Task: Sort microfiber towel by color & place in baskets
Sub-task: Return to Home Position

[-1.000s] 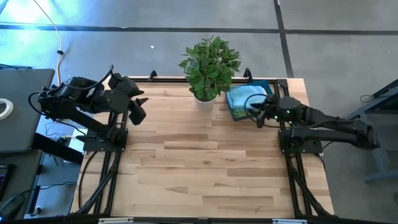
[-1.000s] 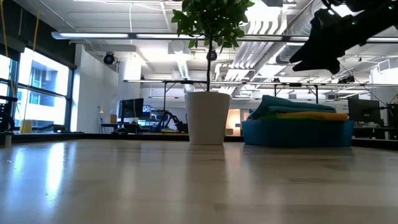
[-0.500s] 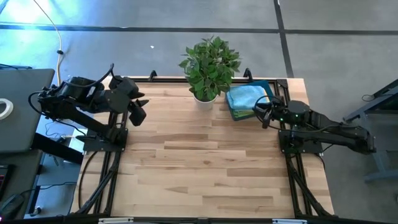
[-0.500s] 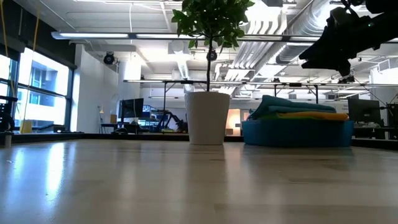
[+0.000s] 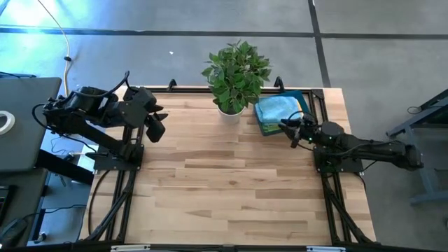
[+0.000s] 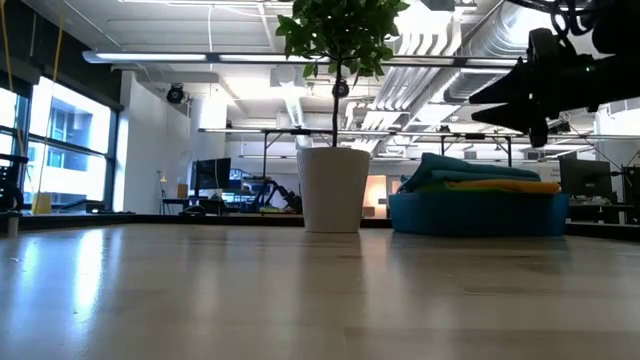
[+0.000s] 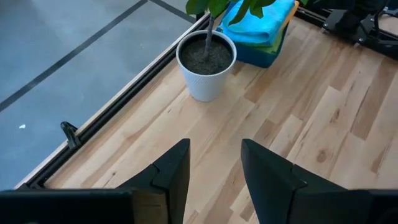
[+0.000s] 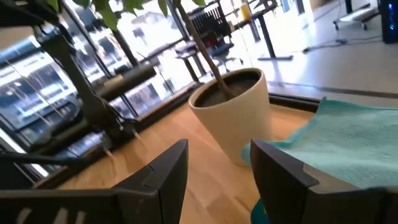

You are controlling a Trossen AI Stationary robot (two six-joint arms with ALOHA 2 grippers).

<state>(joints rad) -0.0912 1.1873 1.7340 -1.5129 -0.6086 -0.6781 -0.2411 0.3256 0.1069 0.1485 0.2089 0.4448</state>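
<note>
1. While the blue bin [image 5: 311, 98] sits in the bench's [image 5: 231, 189] far right corner, just beside the white plant pot [image 5: 230, 108], it holds a stack of folded towels, the blue towel [image 5: 274, 108] on top and an orange towel [image 6: 505, 186] under it.
2. The right hand [image 5: 288, 130] hovers above the bin's near edge, clear of the towels, its fingers apart with nothing between them.
3. The left hand [image 5: 156, 123] hangs over the bench's far left part, fingers likewise apart.

A leafy plant [image 5: 236, 66] in a white pot [image 6: 333, 189] stands on the wooden table [image 5: 224, 196].
</note>
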